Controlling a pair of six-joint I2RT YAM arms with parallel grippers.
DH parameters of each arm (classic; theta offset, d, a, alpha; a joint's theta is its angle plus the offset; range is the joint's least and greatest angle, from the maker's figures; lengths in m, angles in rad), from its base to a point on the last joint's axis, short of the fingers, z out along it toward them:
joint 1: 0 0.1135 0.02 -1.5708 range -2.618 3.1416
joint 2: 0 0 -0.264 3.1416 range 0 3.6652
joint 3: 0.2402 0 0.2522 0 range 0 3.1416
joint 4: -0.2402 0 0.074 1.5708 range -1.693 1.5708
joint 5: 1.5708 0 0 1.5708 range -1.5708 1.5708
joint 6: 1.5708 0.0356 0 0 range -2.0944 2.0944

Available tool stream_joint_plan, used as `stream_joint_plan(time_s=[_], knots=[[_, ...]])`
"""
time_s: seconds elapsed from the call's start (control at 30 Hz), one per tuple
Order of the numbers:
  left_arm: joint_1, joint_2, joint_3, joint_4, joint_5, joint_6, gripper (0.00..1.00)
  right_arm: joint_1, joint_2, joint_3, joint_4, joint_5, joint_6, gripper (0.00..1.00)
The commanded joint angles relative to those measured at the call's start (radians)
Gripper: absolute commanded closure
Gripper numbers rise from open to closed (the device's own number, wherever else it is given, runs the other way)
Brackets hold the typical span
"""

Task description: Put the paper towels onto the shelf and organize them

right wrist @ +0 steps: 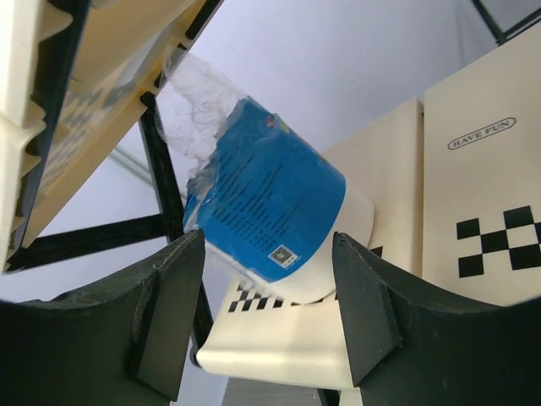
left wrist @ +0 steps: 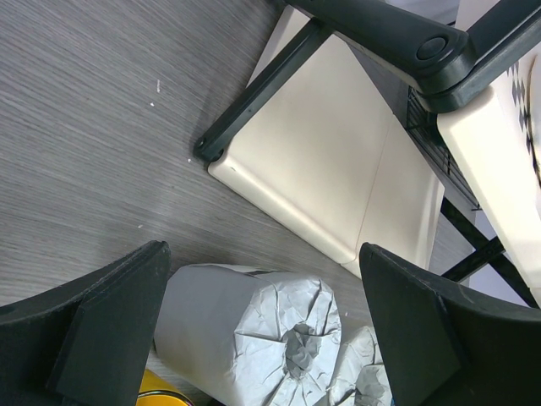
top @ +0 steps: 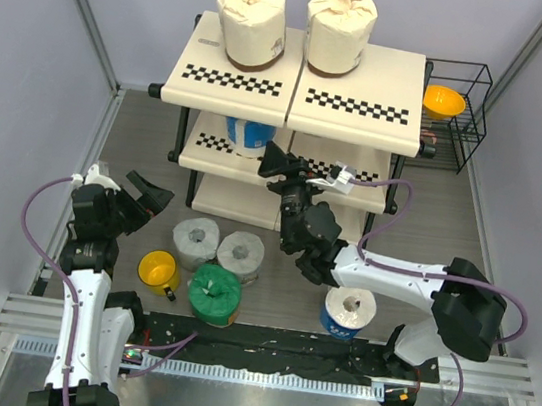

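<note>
Right gripper [top: 275, 161]: mine, reached in at the shelf's middle tier, 12 o'clock from table centre; jaws parted, nothing gripped that I can see.
Right fingers [right wrist: 165, 317]: spread either side of the blue roll in my wrist view; whether they touch it, cannot tell.
Blue roll [top: 248, 136]: stands on mid board [top: 200, 156], left half, under the top board, just at 10 o'clock of my right gripper; clear wrap bunched at its top.
Left gripper [top: 137, 199]: jaws spread wide, empty, hanging over the table [top: 149, 135] at 9 o'clock.
Left wrist view: two grey rolls lie below between my fingers [left wrist: 110, 330]; the shelf's bottom board [left wrist: 321, 169] is beyond it.
Shelf [top: 389, 78]: three tiers, at 12 o'clock.
Cream rolls [top: 251, 24] [top: 339, 28]: upright on top board, side by side, near but apart.
Grey rolls [top: 195, 241] [top: 241, 254]: on table at 6 o'clock of the shelf, touching each other.
Green roll [top: 214, 293]: just at 6 o'clock of the grey pair.
Second blue roll [top: 348, 313]: on table at 5 o'clock, under my right forearm.
Mug [top: 159, 270]: yellow, just at 9 o'clock of green roll.
Rack [top: 462, 139]: at 2 o'clock, orange bowl [top: 445, 101] inside.
</note>
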Motion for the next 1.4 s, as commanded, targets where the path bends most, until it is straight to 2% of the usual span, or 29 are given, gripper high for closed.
stream_joint_plan(time_s=[0.0, 0.13, 0.2, 0.3, 0.33, 0.4, 0.47, 0.5, 0.53, 0.57, 0.6, 0.63, 0.67, 0.7, 0.73, 0.83, 1.1, 1.27, 1.37], knots=[[0.006, -0.006, -0.003, 0.037, 0.019, -0.002, 0.00, 0.001, -0.093, -0.032, 0.016, -0.054, 0.009, 0.33], [0.006, -0.007, 0.000, 0.033, 0.017, -0.002, 0.00, 0.073, -0.174, -0.030, -0.153, -0.149, -0.045, 0.31], [0.008, -0.007, -0.001, 0.034, 0.016, -0.002, 0.00, 0.157, -0.221, -0.032, -0.217, -0.140, -0.089, 0.30], [0.006, -0.009, -0.001, 0.034, 0.014, -0.002, 0.00, 0.278, -0.261, -0.041, -0.378, -0.048, -0.089, 0.30], [0.006, -0.010, -0.001, 0.034, 0.016, -0.002, 0.00, 0.312, -0.281, -0.044, -0.484, -0.011, -0.065, 0.30], [0.006, -0.009, -0.001, 0.034, 0.014, -0.002, 0.00, 0.378, -0.300, -0.047, -0.612, 0.078, 0.043, 0.30], [0.008, -0.006, 0.000, 0.034, 0.019, -0.002, 0.00, 0.415, -0.321, -0.047, -0.830, 0.128, 0.128, 0.30], [0.005, -0.007, 0.000, 0.031, 0.019, -0.001, 0.00, 0.450, -0.326, -0.033, -0.934, 0.203, 0.214, 0.29], [0.006, -0.004, 0.000, 0.031, 0.019, -0.001, 0.00, 0.463, -0.338, 0.015, -1.231, 0.251, 0.447, 0.29], [0.006, -0.006, 0.000, 0.034, 0.020, -0.001, 0.00, 0.481, -0.338, 0.058, -1.456, 0.303, 0.706, 0.21], [0.006, -0.006, -0.001, 0.034, 0.019, -0.002, 0.00, 0.498, -0.334, 0.103, -1.730, 0.360, 0.994, 0.20], [0.006, -0.006, -0.001, 0.034, 0.019, -0.002, 0.00, 0.518, -0.324, 0.163, -2.221, 0.343, 1.528, 0.19], [0.008, -0.006, -0.003, 0.036, 0.019, -0.002, 0.00, 0.524, -0.302, 0.178, -2.413, 0.314, 1.710, 0.18], [0.006, -0.006, -0.003, 0.037, 0.019, -0.002, 0.00, 0.526, -0.306, 0.188, -2.518, 0.258, 1.716, 0.16], [0.006, -0.007, -0.003, 0.039, 0.019, -0.002, 0.00, 0.508, -0.317, 0.172, -2.521, 0.239, 1.690, 0.11], [0.005, -0.003, -0.003, 0.037, 0.024, -0.002, 0.00, 0.501, -0.335, 0.158, -2.493, 0.149, 1.695, 0.11], [0.006, 0.000, 0.000, 0.034, 0.020, -0.001, 0.00, 0.498, -0.122, 0.258, -2.519, 0.073, 1.567, 0.10], [0.006, 0.003, 0.000, 0.037, 0.025, -0.001, 0.00, 0.430, -0.195, 0.225, -2.518, 0.084, 1.535, 0.10], [0.006, 0.002, -0.004, 0.042, 0.030, -0.005, 0.00, 0.365, -0.287, 0.195, -2.516, 0.157, 1.486, 0.09]])
